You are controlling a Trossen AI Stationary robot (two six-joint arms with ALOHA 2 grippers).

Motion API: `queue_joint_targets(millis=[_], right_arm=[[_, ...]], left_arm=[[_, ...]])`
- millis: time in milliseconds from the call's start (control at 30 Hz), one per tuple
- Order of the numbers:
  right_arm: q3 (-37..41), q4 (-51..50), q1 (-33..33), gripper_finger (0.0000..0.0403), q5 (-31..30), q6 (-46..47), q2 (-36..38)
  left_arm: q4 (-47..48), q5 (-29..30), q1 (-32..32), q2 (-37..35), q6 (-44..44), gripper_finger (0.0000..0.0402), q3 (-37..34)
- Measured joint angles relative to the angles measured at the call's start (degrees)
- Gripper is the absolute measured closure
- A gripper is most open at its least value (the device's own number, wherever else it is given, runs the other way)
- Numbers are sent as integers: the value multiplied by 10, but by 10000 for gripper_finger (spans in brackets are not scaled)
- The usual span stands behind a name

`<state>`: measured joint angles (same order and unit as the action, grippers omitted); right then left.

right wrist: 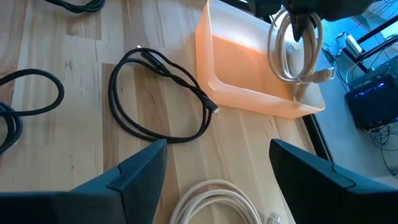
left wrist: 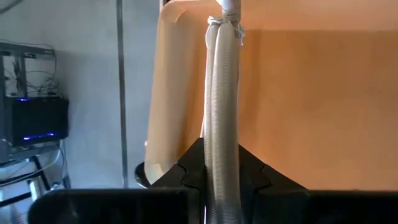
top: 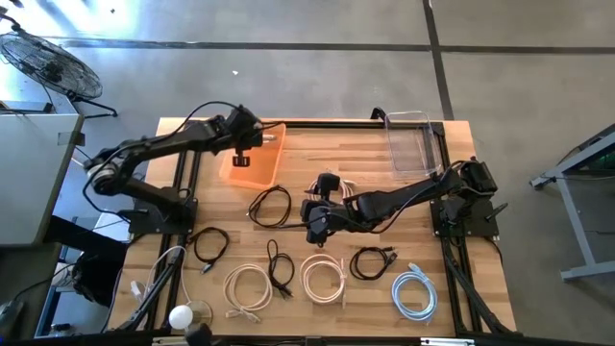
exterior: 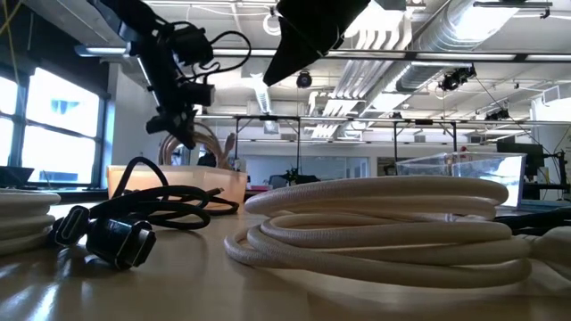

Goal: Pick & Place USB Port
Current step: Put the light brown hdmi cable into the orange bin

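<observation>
White USB cable [top: 241, 160]: high view, upper left, hanging from closed left pincer [top: 242, 149] over orange tray [top: 272, 163]. Low view: black cable [exterior: 134, 209] foreground left. Right wrist view: right pincer [right wrist: 217, 171] open above surface [right wrist: 56, 155]. No legible writing.

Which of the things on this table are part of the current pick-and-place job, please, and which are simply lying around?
In the job:
- white cable, hanging from the shut left hand
- orange tray, directly beneath that cable
- open right hand, waiting over mid-table

Lying about:
- black cable loop beside the tray
- clear bin at the far right
- coiled white cables along the near edge
- blue-white cable
</observation>
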<state>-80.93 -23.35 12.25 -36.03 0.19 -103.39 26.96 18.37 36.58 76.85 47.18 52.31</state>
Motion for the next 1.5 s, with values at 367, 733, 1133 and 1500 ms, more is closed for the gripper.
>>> queue_joint_targets(millis=[367, 733, 1133, 1500], right_arm=[[1, 3, -2, 128, 5, 14, 0], [1, 3, -2, 128, 20, 14, 0], [1, 0, -2, 128, 53, 21, 0], [1, -5, -2, 128, 54, 20, 0]], left_arm=[[80, -64, 46, 49, 28, 371, 73], [140, -131, 71, 113, 45, 371, 145], [178, -135, 70, 198, 80, 371, 218], [229, -161, 99, 236, 85, 371, 282]])
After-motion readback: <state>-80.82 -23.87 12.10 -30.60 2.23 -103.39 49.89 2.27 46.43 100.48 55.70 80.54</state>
